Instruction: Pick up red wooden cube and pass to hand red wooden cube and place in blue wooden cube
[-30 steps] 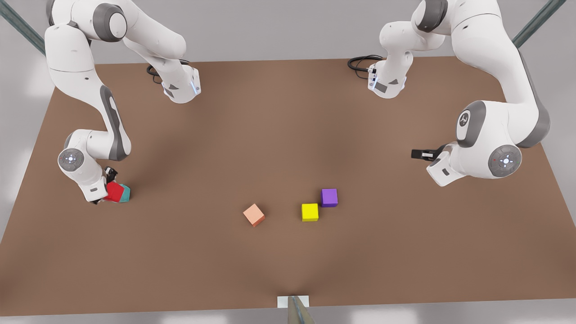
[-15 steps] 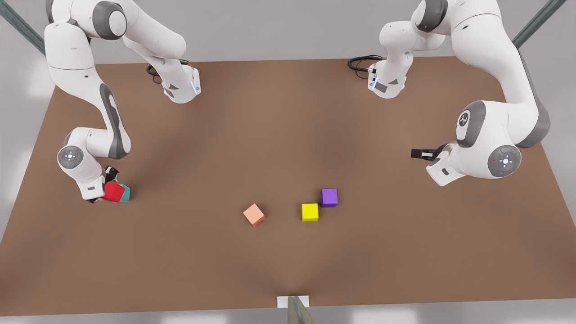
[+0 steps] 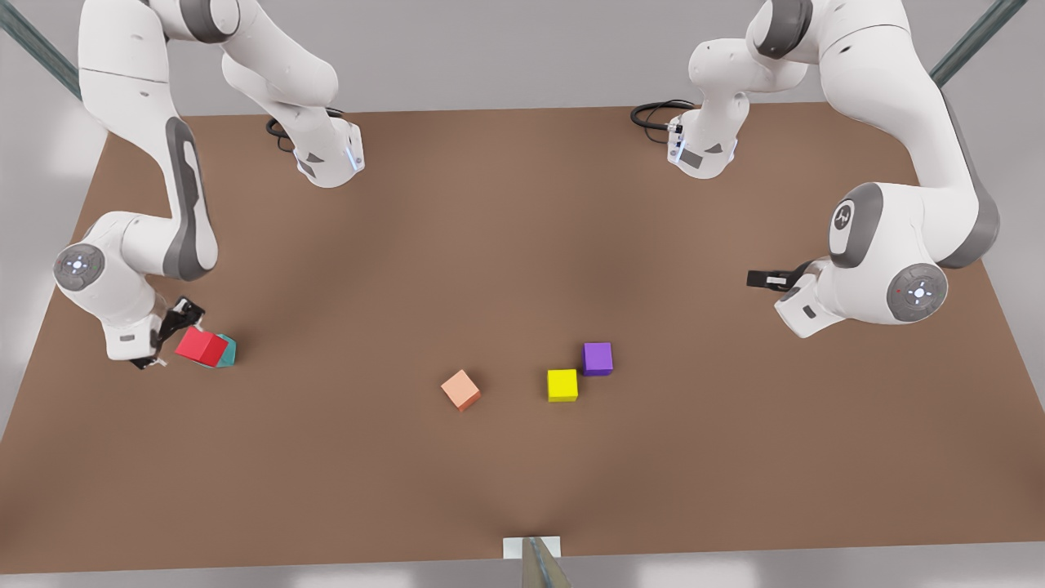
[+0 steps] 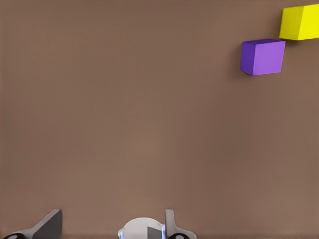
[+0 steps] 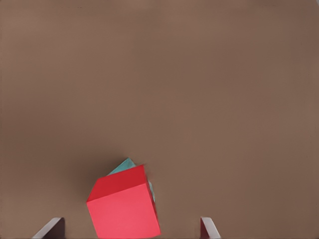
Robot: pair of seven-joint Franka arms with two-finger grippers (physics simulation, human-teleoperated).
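The red wooden cube [image 3: 201, 346] rests tilted on top of the teal blue wooden cube [image 3: 228, 349] near the front view's left table edge. The right wrist view shows the red cube [image 5: 123, 209] covering most of the teal one [image 5: 122, 166]. My right gripper [image 3: 167, 331], the black linkage-fingered hand, hovers just left of the stack, open. Its fingertips [image 5: 52, 226] stand wide on either side of the red cube without touching it. My left gripper [image 3: 761, 279] waits at the front view's right, open with nothing in it [image 4: 112, 224].
A salmon-orange cube [image 3: 460, 389], a yellow cube [image 3: 562, 385] and a purple cube [image 3: 598, 358] lie near the table's middle front. The left wrist view has the purple [image 4: 262, 57] and yellow [image 4: 300, 22] cubes. Both arm bases stand at the table's far edge.
The right gripper has let go of the red cube and pulled back toward the front view's left and upward. The red cube stays on the teal cube. The left arm has not moved.
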